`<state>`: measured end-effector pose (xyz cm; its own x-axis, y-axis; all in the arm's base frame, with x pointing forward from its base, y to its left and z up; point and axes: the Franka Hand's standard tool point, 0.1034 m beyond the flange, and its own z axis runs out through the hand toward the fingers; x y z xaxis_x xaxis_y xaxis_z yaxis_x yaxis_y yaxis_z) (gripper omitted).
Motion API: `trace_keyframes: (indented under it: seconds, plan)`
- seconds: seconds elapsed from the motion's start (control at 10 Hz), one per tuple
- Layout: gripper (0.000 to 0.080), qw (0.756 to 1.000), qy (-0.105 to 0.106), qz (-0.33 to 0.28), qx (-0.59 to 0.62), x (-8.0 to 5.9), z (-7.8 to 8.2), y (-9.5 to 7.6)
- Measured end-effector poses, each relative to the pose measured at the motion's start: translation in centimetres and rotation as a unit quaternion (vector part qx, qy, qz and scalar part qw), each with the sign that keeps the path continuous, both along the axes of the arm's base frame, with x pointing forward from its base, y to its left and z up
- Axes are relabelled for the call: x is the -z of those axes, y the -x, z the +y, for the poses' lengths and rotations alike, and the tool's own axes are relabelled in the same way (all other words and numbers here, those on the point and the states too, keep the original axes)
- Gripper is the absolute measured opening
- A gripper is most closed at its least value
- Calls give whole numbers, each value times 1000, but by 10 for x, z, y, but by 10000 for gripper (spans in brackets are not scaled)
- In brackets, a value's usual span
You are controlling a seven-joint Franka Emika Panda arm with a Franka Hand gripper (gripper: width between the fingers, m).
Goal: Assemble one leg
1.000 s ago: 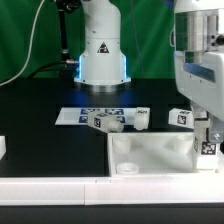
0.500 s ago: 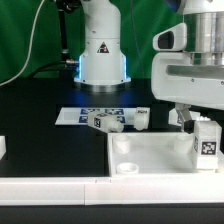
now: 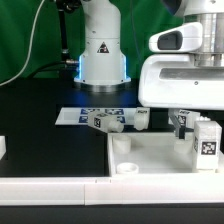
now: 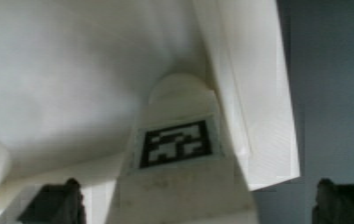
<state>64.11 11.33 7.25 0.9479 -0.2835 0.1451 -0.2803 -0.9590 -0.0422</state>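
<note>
The arm hangs as high as half a second ago, its two-finger gripper (image 3: 203, 137) now open around a stubby white plastic tagged leg (image 3: 207, 143) over the large flat white socketed panel (image 3: 150, 155). Beyond the panel: three loose legs (image 3: 121, 120), black table (image 3: 40, 135), green backdrop (image 3: 25, 30).

The exterior view looks across the desk (image 3: 40, 140) from low in front, facing the arm's base (image 3: 103, 55). The wrist view sits very close above the tagged leg (image 4: 177, 150), which both views share.
</note>
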Motion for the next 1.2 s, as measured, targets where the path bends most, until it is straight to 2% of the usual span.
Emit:
trace_keyframes:
  seconds: [0.1, 0.2, 0.3, 0.4, 0.7, 0.9, 1.2]
  plan:
    - [522, 999, -5, 3, 32, 1, 0, 1]
    - [522, 999, -5, 3, 32, 1, 0, 1]
    - [383, 999, -8, 3, 49, 1, 0, 1]
    - [283, 996, -14, 3, 84, 1, 0, 1]
    - [284, 983, -28, 4, 180, 1, -1, 1]
    - [284, 942, -46, 12, 333, 2, -1, 4]
    - [284, 828, -90, 39, 552, 1, -1, 2]
